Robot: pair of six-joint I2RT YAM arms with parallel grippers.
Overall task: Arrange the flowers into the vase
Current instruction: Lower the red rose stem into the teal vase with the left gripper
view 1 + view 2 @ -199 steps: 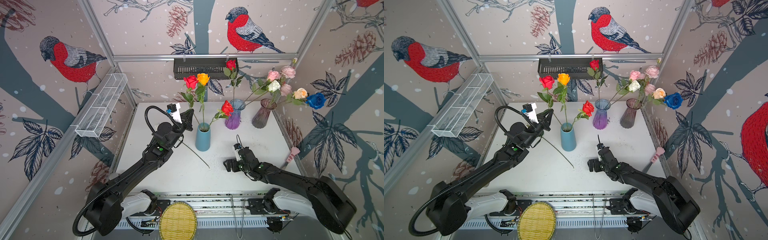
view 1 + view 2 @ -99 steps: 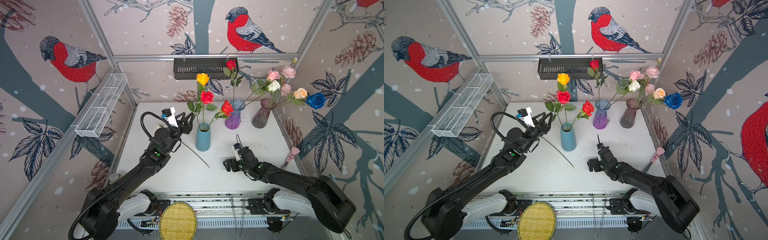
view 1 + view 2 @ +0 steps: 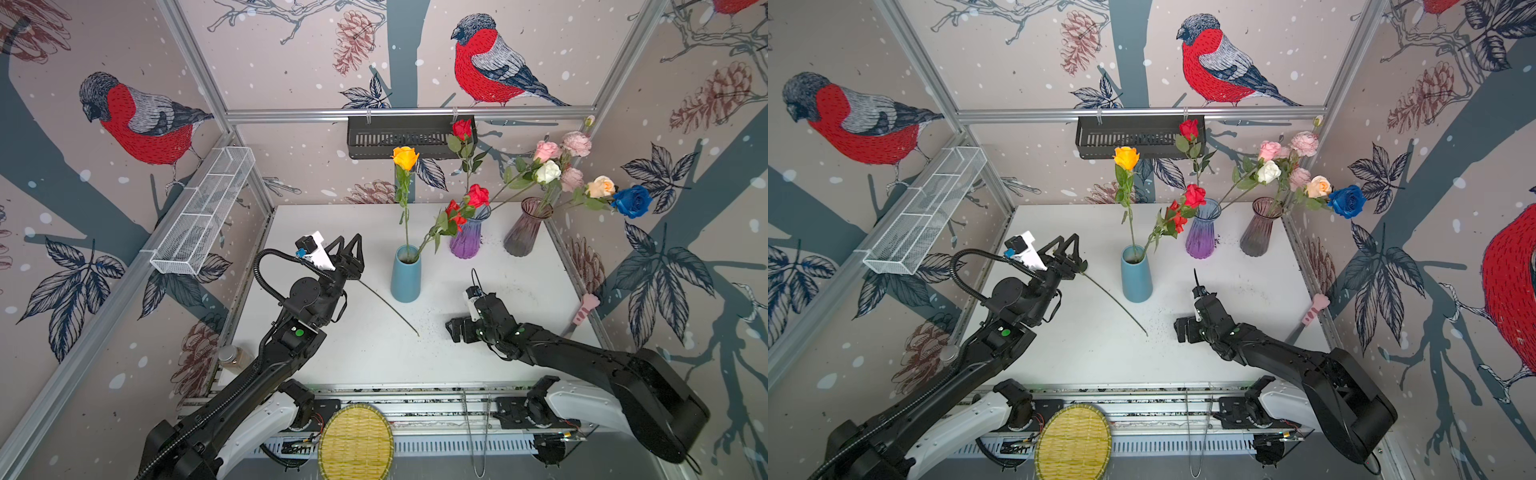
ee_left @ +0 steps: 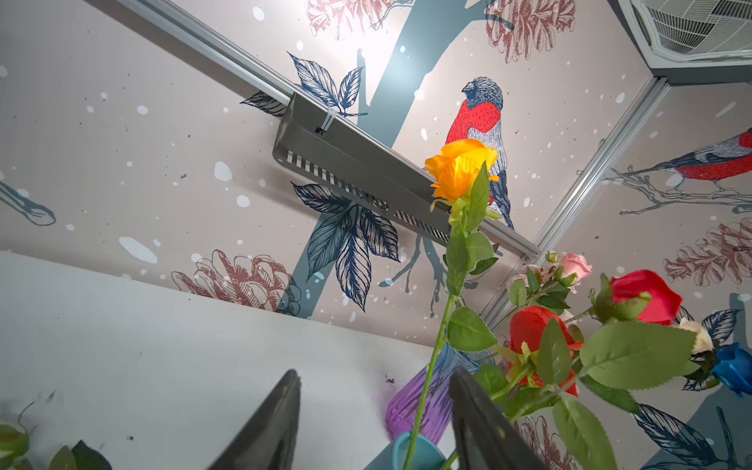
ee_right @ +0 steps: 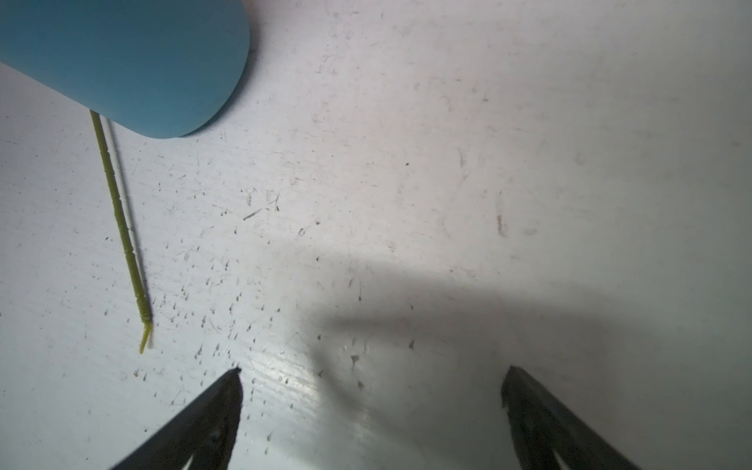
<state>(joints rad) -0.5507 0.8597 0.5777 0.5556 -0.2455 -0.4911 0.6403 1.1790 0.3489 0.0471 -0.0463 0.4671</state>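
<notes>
A scuffed, speckled white table is enclosed by bird-patterned walls. Flowers are held in three vases toward its back; one stem lies beside the blue vase. The left gripper and right gripper are spread apart, empty.
</notes>
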